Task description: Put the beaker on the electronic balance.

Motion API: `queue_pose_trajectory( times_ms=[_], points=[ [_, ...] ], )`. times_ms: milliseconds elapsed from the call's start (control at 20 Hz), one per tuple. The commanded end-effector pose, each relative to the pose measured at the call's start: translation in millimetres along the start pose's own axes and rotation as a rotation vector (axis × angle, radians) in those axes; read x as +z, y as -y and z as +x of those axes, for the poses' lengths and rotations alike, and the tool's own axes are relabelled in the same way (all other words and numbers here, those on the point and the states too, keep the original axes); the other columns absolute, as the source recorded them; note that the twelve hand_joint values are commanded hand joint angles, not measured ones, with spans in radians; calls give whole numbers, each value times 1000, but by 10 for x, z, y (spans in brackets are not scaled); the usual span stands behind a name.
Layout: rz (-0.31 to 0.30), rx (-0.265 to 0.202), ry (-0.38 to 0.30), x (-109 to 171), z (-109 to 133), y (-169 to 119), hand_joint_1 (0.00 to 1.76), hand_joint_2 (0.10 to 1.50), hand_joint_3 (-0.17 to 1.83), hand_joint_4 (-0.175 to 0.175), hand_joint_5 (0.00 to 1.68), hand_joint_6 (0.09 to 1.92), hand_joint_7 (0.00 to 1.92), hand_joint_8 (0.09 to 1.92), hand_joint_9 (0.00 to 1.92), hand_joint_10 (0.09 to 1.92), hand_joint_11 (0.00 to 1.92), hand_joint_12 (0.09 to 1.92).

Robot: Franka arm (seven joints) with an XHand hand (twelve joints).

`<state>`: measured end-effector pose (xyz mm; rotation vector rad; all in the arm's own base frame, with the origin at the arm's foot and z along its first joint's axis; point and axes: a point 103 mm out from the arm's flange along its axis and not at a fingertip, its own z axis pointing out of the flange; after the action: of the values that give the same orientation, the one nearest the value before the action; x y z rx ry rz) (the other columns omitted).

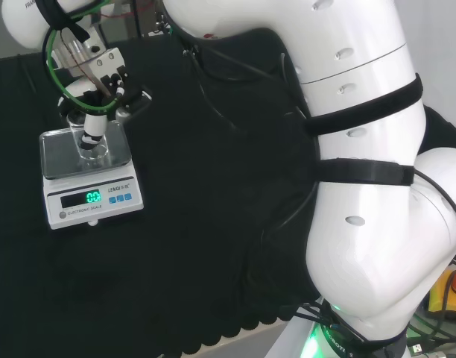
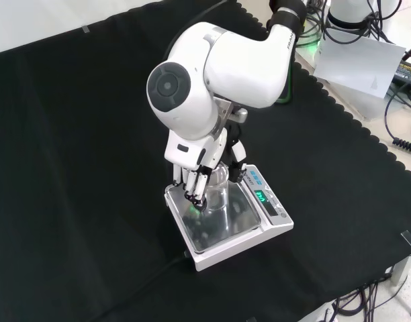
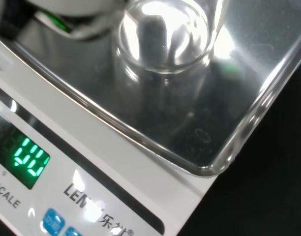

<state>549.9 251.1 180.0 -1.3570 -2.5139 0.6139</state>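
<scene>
A small clear glass beaker [image 1: 91, 146] stands upright over the steel pan [image 1: 60, 156] of the white electronic balance [image 1: 94, 203]. The black and white hand [image 1: 96, 88] reaches down from above, with its fingers curled round the beaker's upper part. In the front view the fingers [image 2: 194, 193] and thumb flank the beaker [image 2: 217, 196] above the pan [image 2: 219, 231]. The wrist view has the beaker [image 3: 165, 46] close over the pan [image 3: 199, 128]; I cannot tell whether its base touches. The balance's display [image 3: 30, 158] glows green.
The balance sits on black cloth [image 2: 78, 168], with its cable trailing off toward the front view's lower left. The arm's big white links [image 1: 347, 149] stand at the head view's right. A grey-capped link [image 2: 185, 87] hangs over the hand in the front view.
</scene>
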Motion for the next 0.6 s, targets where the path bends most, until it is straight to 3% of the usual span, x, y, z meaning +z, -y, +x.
queue_pose_trajectory(
  times_ms=[50, 200, 600],
  points=[
    [-22, -2, -17, -52, -21, 55, 688, 585, 511, 27, 166, 253, 207, 797, 652, 672, 513, 1323],
    [-39, 3, -27, -123, -54, 111, 635, 601, 421, 34, 111, 87, 80, 734, 522, 696, 403, 1371],
    [-100, 36, -27, -446, -188, 360, 570, 622, 319, 46, 23, 87, 0, 624, 390, 735, 291, 1432]
  ],
)
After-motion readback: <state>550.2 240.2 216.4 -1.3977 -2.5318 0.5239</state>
